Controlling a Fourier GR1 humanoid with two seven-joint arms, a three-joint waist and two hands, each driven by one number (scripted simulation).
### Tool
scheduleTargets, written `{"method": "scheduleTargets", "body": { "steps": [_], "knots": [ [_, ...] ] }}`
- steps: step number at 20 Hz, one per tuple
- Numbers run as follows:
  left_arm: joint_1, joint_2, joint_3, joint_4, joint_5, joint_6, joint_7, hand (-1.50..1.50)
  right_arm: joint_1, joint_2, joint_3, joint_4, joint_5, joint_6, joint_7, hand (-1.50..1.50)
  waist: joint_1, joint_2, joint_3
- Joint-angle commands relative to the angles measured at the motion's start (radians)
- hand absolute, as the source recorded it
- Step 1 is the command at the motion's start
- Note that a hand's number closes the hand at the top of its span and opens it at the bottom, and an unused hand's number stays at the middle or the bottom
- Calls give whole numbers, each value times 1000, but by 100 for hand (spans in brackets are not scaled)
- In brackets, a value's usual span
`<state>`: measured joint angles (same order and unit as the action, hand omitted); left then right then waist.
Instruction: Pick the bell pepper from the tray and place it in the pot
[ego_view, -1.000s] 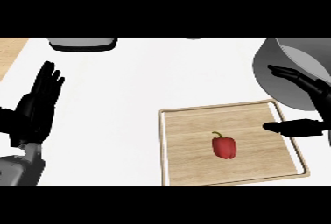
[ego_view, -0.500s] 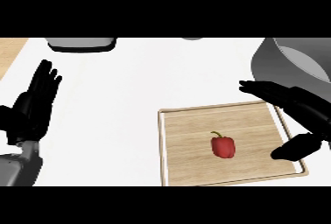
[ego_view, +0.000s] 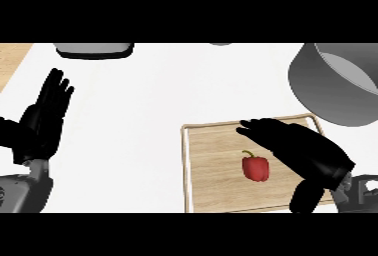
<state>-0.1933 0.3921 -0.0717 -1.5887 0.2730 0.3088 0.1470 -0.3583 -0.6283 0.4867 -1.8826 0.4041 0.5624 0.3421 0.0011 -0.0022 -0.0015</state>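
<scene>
A red bell pepper (ego_view: 256, 167) with a green stem lies on the wooden tray (ego_view: 210, 172), near the tray's middle. My right hand (ego_view: 303, 150) hovers over the tray just right of the pepper, open, fingers stretched toward the tray's far edge and thumb hanging down near the front edge; it is not holding the pepper. The grey pot (ego_view: 336, 80) stands at the far right, beyond the tray. My left hand (ego_view: 40, 122) rests open at the left edge, fingers up.
A grey appliance or bowl (ego_view: 94, 49) sits at the counter's far edge on the left. A strip of wooden surface (ego_view: 11, 57) shows at the top left corner. White counter (ego_view: 148, 100) spreads between the left hand and the tray.
My right hand has swung left and down from the pot's side to above the tray, ending close beside the pepper. The left hand and pepper have stayed put.
</scene>
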Motion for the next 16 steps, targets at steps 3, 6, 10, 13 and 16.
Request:
{"method": "scheduleTargets", "body": {
  "steps": [3,6,10,13,16],
  "knots": [
    [-30,-10,54,18,-14,-44,33,0,29,129,8,26,78,61,62,-150,0,2,1],
    [18,-24,52,-51,-30,-38,56,0,72,145,35,39,154,56,49,-150,1,1,2],
    [51,-45,67,-42,-60,-54,3,0,64,194,47,42,234,79,100,-150,2,1,1],
    [-39,-64,74,44,-58,-70,30,0,43,227,50,114,307,53,91,-150,-1,3,1],
    [76,-69,69,-98,-65,-87,42,0,49,183,-32,145,308,61,-11,-150,4,2,2]
  ]
}}
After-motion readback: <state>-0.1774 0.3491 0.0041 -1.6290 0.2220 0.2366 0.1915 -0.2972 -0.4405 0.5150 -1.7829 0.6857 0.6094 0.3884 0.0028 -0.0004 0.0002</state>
